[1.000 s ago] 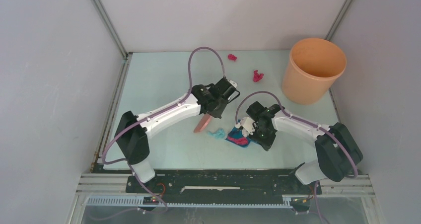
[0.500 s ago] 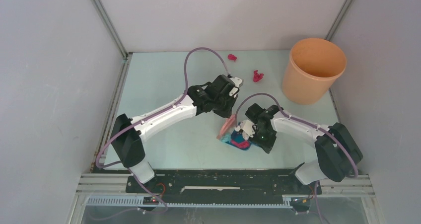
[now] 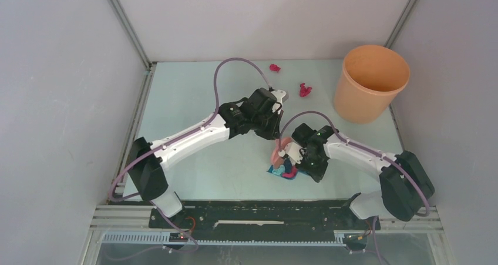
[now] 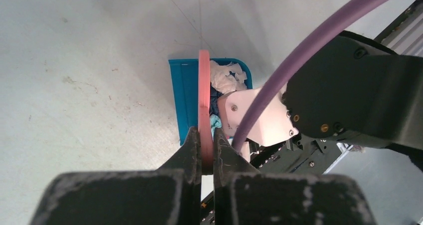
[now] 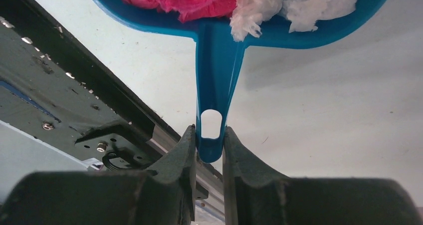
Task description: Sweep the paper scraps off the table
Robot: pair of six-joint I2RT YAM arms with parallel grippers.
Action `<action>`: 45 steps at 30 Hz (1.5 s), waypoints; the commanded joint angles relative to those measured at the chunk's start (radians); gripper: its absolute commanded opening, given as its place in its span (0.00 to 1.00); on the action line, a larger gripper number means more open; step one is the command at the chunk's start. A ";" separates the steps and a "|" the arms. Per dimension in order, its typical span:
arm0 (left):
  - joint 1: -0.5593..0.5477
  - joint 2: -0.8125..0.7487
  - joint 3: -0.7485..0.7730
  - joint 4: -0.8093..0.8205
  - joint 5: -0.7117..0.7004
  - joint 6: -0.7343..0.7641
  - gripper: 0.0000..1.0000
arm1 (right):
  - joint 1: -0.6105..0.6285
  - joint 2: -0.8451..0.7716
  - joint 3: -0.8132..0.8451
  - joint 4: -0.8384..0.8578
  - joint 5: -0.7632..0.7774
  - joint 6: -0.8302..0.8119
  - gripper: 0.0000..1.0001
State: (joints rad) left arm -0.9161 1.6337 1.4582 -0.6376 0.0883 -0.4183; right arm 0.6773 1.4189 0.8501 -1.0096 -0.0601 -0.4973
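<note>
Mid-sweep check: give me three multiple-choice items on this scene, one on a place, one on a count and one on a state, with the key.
1. Where do the loose magenta paper scraps lie?
A) beside the arm bases
B) on the far part of the table, left of the orange bucket
C) inside the bucket

2. How many scraps show outside the dustpan in the top view?
A) two
B) four
C) none

3. What is the right gripper shut on?
A) the pink brush
B) nothing
C) the dustpan's handle

Key:
1 B: both wads sit on bare table up beside the bucket.
2 A: only two magenta wads lie apart from the pan.
3 C: its fingers pinch the end of the blue handle in the right wrist view.
</note>
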 commanded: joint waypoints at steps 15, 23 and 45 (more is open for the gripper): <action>-0.009 -0.212 0.122 -0.030 -0.183 0.012 0.00 | -0.153 -0.304 -0.033 0.002 -0.107 -0.075 0.03; -0.009 -0.330 0.031 0.077 -0.285 0.024 0.01 | -0.193 -0.398 -0.033 0.004 -0.137 -0.089 0.02; -0.008 -0.700 -0.361 0.119 -0.454 -0.026 0.06 | -0.462 -0.378 0.293 -0.222 -0.302 -0.183 0.02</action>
State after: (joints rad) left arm -0.9207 0.9794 1.1481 -0.5613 -0.3485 -0.4145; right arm 0.2543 1.0157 1.0523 -1.1790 -0.3264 -0.6449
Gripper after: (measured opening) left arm 0.056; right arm 0.262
